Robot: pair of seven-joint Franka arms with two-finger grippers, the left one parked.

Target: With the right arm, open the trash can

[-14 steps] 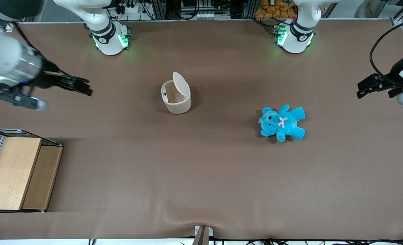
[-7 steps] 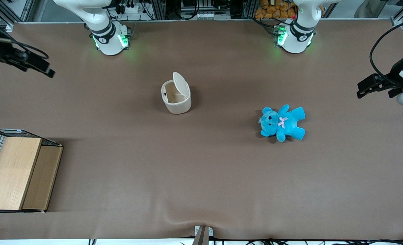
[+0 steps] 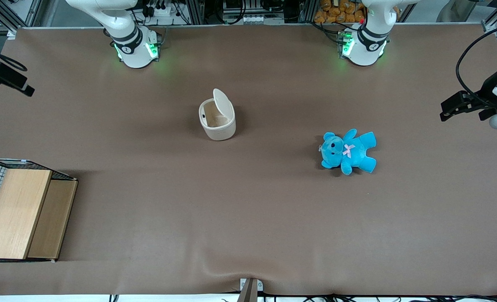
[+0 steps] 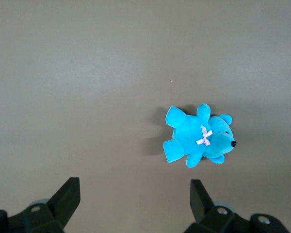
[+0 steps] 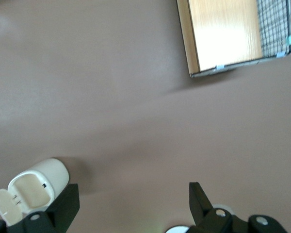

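Note:
The cream-white trash can (image 3: pixel 217 121) stands mid-table with its flat lid (image 3: pixel 223 102) swung up, so its inside shows. It also shows in the right wrist view (image 5: pixel 36 187), lid up. My right gripper (image 3: pixel 17 85) is at the working arm's end of the table, far from the can, raised above the table edge. In the right wrist view the gripper (image 5: pixel 133 194) is open and empty, with bare mat between its two black fingers (image 5: pixel 68 204).
A blue plush teddy bear (image 3: pixel 348 151) lies toward the parked arm's end, also in the left wrist view (image 4: pixel 199 141). A wooden box with wire mesh (image 3: pixel 19 212) sits near the front camera at the working arm's end, also in the right wrist view (image 5: pixel 233 34).
My right gripper has drawn back from the can toward the working arm's end of the table, almost out of the front view. The can stays lid-up and unmoved.

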